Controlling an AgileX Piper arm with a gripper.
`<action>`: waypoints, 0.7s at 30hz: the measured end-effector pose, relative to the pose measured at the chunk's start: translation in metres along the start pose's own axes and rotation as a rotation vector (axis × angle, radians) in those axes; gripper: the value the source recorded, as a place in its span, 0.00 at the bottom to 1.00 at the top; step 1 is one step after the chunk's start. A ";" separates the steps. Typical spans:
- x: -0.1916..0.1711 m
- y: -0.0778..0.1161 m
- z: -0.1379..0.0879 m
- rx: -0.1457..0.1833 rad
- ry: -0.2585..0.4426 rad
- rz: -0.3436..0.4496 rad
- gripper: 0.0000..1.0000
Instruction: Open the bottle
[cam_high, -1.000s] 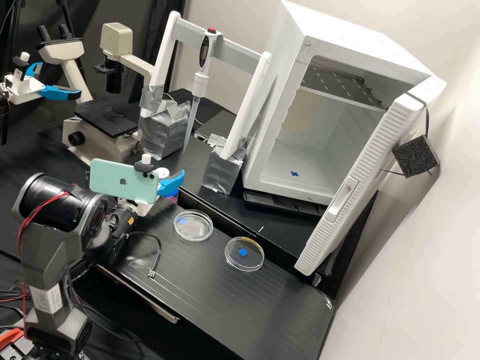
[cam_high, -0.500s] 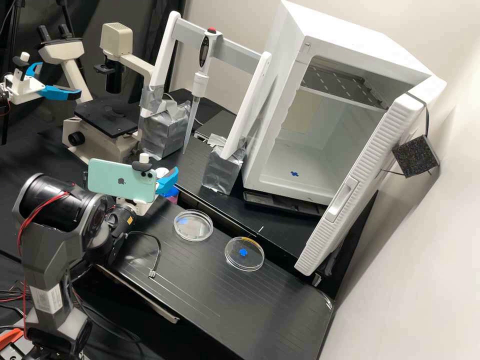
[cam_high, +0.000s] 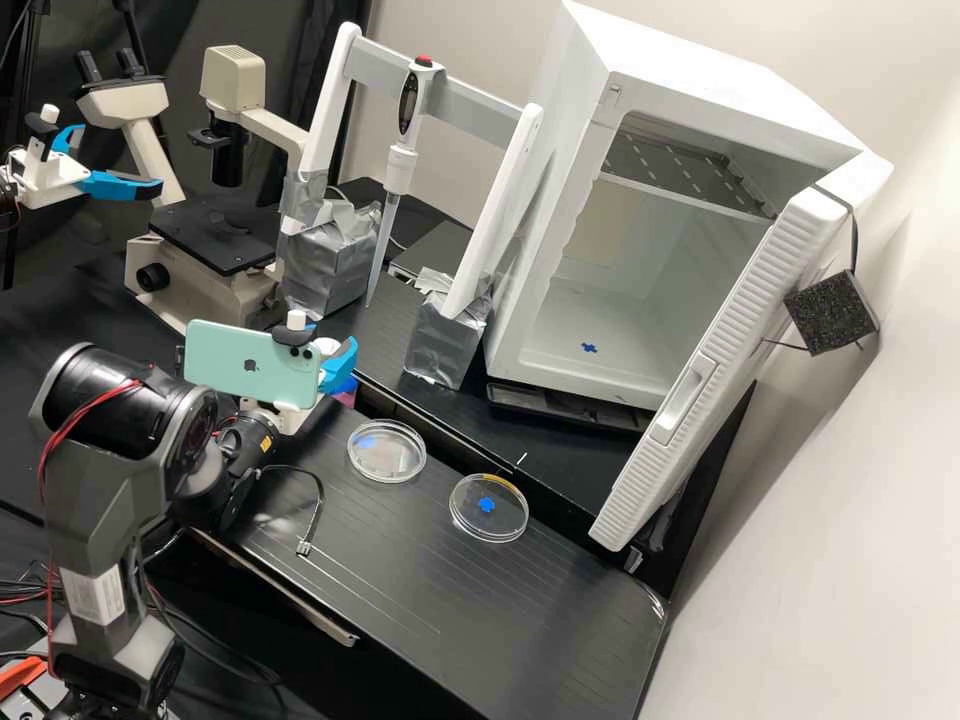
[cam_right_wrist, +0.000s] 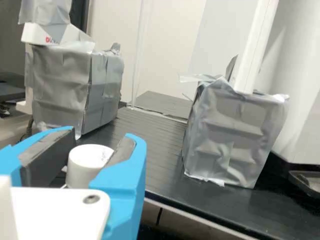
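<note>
Two round, clear plastic dishes (cam_high: 387, 451) lie near each other on the black surface (cam_high: 430, 570). Behind them, a white pipette with a red button (cam_high: 402, 170) hangs beside an open white cabinet (cam_high: 620, 295).

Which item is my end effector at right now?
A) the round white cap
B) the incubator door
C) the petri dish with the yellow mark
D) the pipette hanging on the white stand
A: in the wrist view the round white cap sits at the end effector, and in the high view part of the bottle shows just below there.
</note>
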 end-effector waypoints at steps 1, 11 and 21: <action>0.000 0.000 0.000 -0.001 0.000 0.000 0.00; 0.000 0.000 0.000 0.001 0.006 -0.004 0.00; 0.000 0.000 0.000 0.001 0.006 -0.004 0.00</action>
